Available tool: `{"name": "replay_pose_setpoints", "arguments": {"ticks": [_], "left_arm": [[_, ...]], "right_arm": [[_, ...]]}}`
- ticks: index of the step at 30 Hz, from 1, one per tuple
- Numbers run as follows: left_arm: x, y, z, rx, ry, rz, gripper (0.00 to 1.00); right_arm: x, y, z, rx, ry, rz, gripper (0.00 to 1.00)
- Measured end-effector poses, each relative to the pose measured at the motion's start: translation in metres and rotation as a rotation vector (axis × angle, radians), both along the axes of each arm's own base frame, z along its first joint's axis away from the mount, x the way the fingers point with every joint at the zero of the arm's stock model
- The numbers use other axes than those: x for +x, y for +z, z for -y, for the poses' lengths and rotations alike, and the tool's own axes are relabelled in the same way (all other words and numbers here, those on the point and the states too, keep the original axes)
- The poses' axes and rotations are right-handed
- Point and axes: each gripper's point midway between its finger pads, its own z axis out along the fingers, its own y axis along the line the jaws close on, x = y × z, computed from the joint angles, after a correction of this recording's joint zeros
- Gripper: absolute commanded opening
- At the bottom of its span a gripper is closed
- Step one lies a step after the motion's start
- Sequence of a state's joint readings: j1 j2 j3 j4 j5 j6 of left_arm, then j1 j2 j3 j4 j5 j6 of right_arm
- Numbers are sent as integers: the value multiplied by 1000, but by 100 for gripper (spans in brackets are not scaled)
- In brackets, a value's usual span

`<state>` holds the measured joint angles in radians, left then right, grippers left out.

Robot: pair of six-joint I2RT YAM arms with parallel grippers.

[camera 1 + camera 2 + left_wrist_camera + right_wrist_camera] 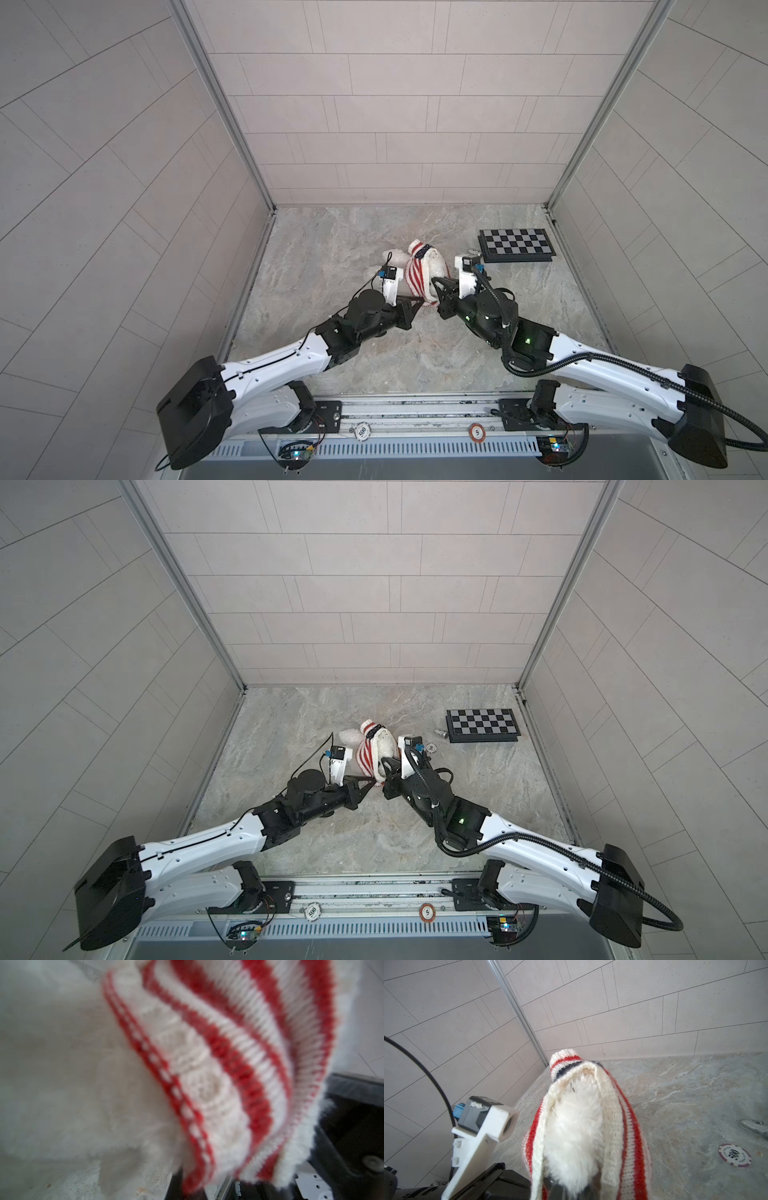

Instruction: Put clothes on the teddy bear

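Both shut at teddy bear's [437, 268] 6 o'clock: left end effector [420, 300] on sweater [413, 275], right end effector [435, 284] on fur. Poker chip [734, 1155] marked "LAS VEGAS 500".

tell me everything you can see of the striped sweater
The sweater is a small knit, red-and-white striped, with a dark band near its cuffed far end. It sits partly over the white teddy bear, whose fur shows inside its open hem. It is near the middle of the marble table, its near hem pinched by the left gripper.
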<state>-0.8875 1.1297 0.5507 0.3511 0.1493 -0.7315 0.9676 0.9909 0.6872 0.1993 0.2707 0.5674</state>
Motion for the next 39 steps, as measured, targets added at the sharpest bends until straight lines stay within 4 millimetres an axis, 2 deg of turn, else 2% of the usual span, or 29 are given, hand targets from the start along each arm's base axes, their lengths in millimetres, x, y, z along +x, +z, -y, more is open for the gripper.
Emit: {"name": "replay_pose_setpoints", "arguments": {"ticks": [7,12,17,20,23,26,32,35,39], "left_arm": [[22,-18,-28,52,90,-21,0],[27,-24,-39,62,106,-23,0],[27,-21,-44,73,108,-6,1],[23,-17,-39,53,70,-2,17],[15,-9,-31,20,5,8,31],[1,3,-27,-7,-75,26,42],[-32,37,-34,-21,-200,100,65],[-42,61,-42,-9,-224,158,67],[-40,88,-53,5,-203,212,63]], "right_arm": [[-9,5,4,19,29,-15,0],[-17,8,-2,47,84,-31,0],[-23,4,-8,43,144,-56,0],[-24,7,-10,-15,185,-58,0],[-24,15,-6,-80,219,-21,0],[-26,11,0,-178,257,23,0],[-35,3,7,-399,348,165,0],[-38,2,5,-481,397,237,0],[-46,2,-1,-553,478,321,0]]}}
